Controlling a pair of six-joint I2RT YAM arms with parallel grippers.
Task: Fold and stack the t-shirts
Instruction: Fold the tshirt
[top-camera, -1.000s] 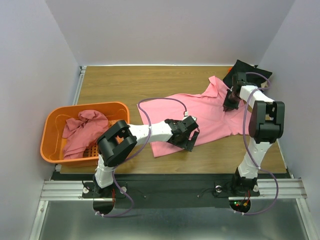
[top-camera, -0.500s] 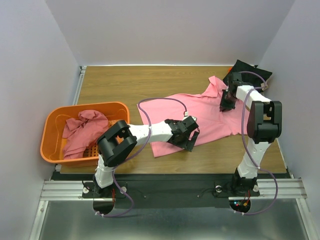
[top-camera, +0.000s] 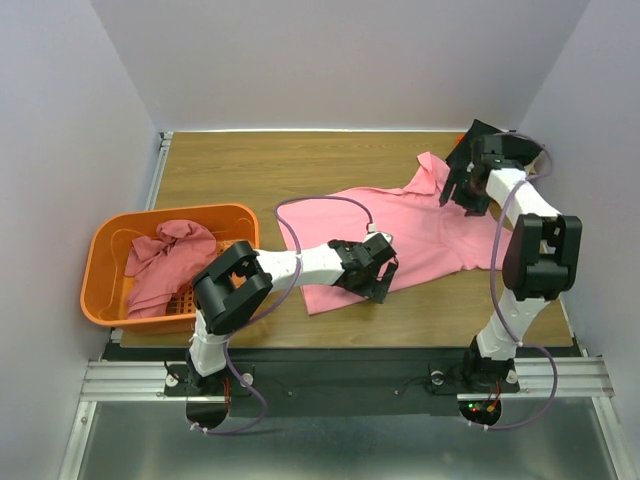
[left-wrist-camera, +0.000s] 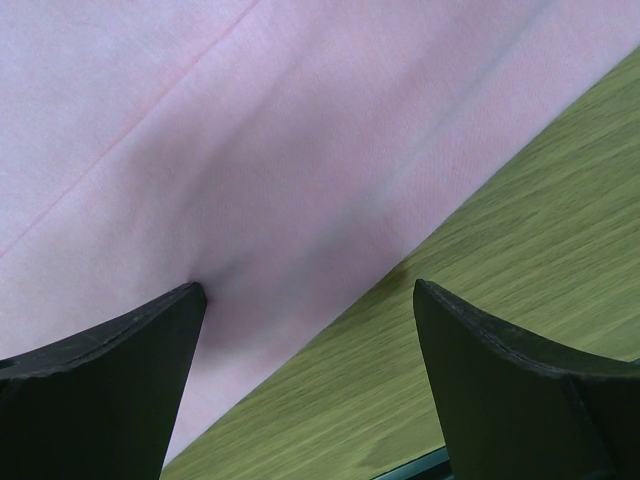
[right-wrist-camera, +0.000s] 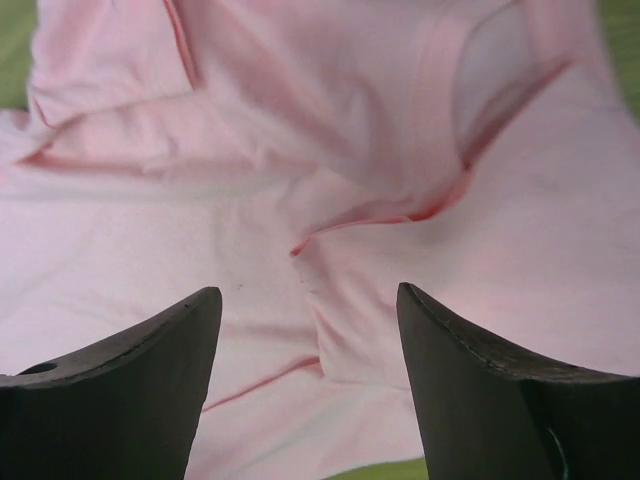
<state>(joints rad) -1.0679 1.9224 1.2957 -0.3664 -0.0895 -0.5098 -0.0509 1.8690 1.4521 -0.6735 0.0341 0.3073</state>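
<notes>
Under my right gripper (right-wrist-camera: 308, 300), jaws spread with nothing between them, lies the light pink shirt's (top-camera: 410, 228) rumpled collar end. My left gripper (left-wrist-camera: 308, 292) gapes wide across its near hem, one finger over cloth, one over table (left-wrist-camera: 520, 260).

Overhead camera looks down from behind; both wrist cameras look closely down onto the pink t-shirt (top-camera: 410, 225).

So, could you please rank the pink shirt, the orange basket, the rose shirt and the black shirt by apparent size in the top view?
1. pink shirt and orange basket: about alike, so I would not rank them.
2. rose shirt, bunched in the basket.
3. black shirt: smallest showing, but partly hidden, so unsure.
</notes>
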